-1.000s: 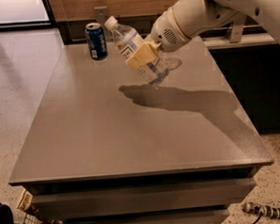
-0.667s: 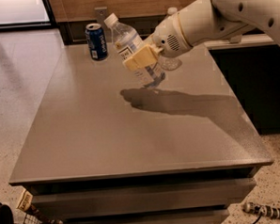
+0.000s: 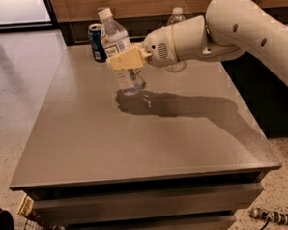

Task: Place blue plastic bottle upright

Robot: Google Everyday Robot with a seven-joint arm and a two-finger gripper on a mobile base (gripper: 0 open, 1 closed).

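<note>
The blue plastic bottle (image 3: 124,74) is clear, with a white cap and a white label with dark print. It stands almost upright at the back left of the grey table (image 3: 136,146), its cap leaning slightly left. Its base is at the table's surface or just above it; I cannot tell which. My gripper (image 3: 125,59) reaches in from the right, and its tan fingers (image 3: 129,58) are shut on the bottle's middle.
A dark blue soda can (image 3: 96,42) stands just behind and left of the bottle. Another clear bottle (image 3: 175,18) with a white cap stands behind my arm. A wire basket (image 3: 24,227) and a power strip (image 3: 275,217) lie on the floor in front.
My gripper has carried the bottle left and has turned it from steeply tilted to almost upright.
</note>
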